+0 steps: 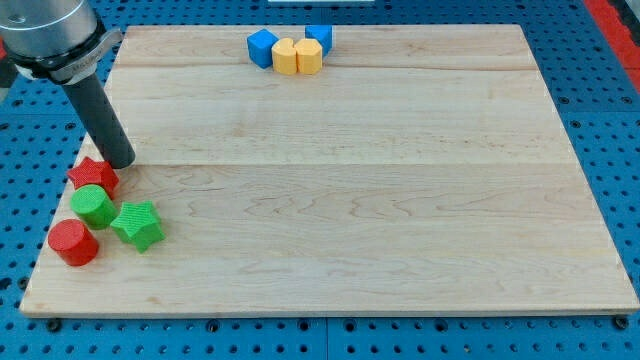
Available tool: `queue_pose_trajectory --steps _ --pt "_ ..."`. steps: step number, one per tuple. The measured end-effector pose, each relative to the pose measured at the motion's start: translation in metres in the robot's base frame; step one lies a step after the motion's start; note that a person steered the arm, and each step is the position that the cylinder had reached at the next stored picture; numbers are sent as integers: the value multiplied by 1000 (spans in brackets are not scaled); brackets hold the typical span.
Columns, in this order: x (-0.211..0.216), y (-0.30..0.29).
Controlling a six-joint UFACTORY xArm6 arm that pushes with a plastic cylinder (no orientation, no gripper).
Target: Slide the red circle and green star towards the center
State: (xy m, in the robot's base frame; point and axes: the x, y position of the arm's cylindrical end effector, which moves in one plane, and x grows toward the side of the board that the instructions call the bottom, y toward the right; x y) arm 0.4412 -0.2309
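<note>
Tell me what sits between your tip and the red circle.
In the camera view, a red star and green circle lie between my tip and the red circle.

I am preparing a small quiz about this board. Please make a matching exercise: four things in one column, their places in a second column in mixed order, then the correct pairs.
Things:
1. red circle
2. green star
3. red star
4. blue cube

Places:
A. at the view's top edge, left end of the cluster with the yellow blocks
B. right next to my tip
C. nearest the board's bottom-left corner
D. just right of the red circle, below the green circle

Pairs: 1-C, 2-D, 3-B, 4-A
</note>
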Motion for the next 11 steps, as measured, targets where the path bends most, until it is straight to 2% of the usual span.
queue_pose_trajectory --steps 2,3,4,5,7,8,10,11 --pt "0 -4" --pt "-27 -4" --pt "-33 -53" --pt "-33 -73" --pt "65 -74" --pt "67 -74" --pt "106 -73" --pt "102 -73"
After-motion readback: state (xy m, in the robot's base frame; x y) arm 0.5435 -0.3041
